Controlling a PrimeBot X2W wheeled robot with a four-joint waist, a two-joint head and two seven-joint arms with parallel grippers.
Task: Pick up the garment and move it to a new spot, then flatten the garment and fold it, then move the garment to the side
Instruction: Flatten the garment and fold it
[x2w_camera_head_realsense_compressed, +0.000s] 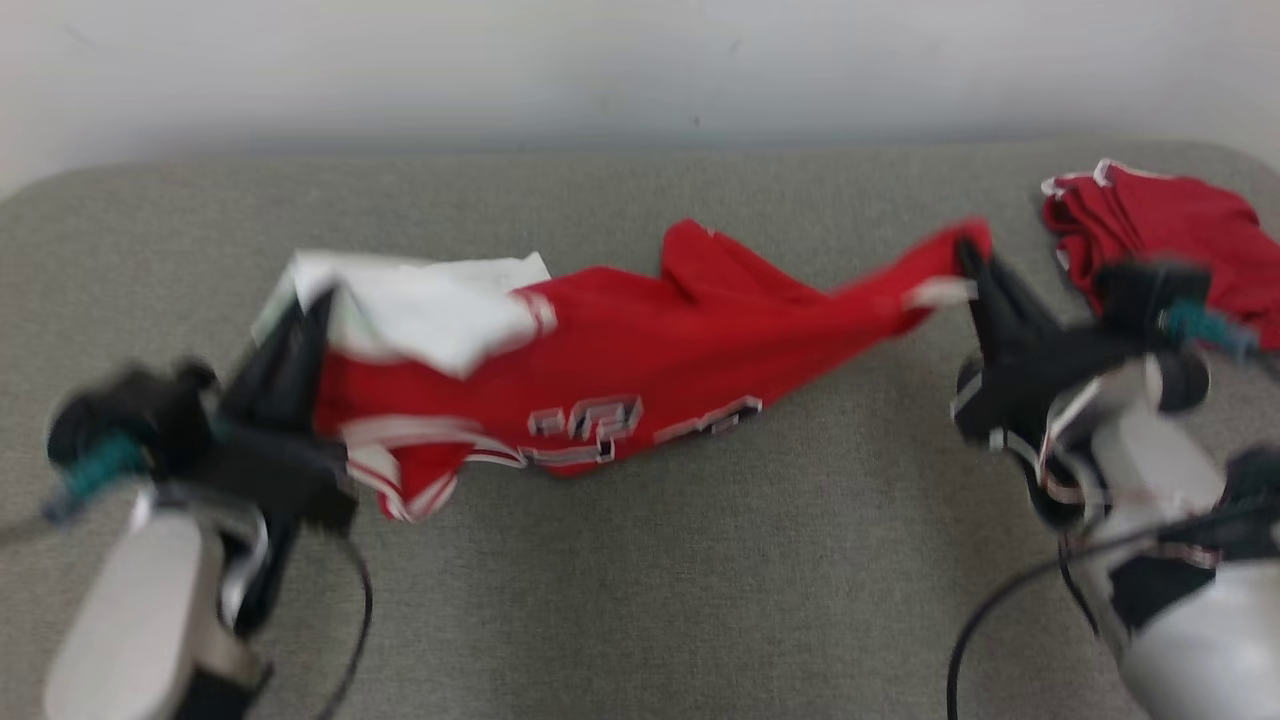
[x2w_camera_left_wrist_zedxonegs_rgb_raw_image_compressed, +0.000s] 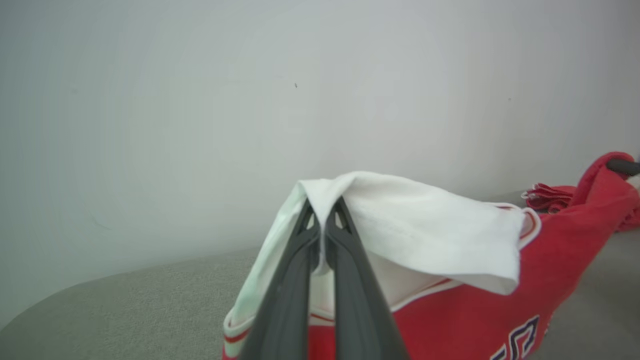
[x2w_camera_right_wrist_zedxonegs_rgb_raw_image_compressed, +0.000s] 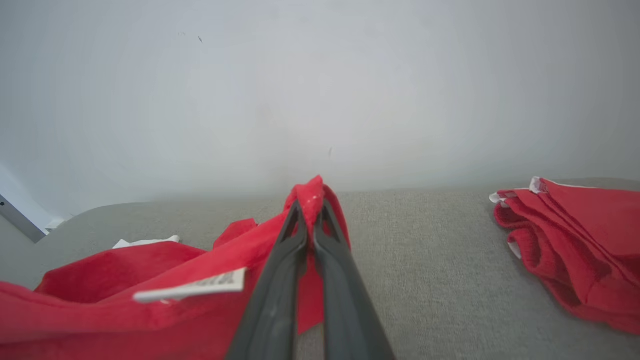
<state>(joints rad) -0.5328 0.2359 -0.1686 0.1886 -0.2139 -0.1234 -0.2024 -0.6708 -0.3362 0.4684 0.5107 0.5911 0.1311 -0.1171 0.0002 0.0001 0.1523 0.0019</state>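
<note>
We judged the limp, light garment best held at its ends: left end effector clamped on white lining, right end effector clamped on the corner nearer the red pile

The left tool sits at middle left of the head view, its fingers slanting up and right, pinched on the garment. Its pale forearm runs to the lower left corner. The right tool, at middle right, slants up and left and is likewise pinched on the garment.
</note>
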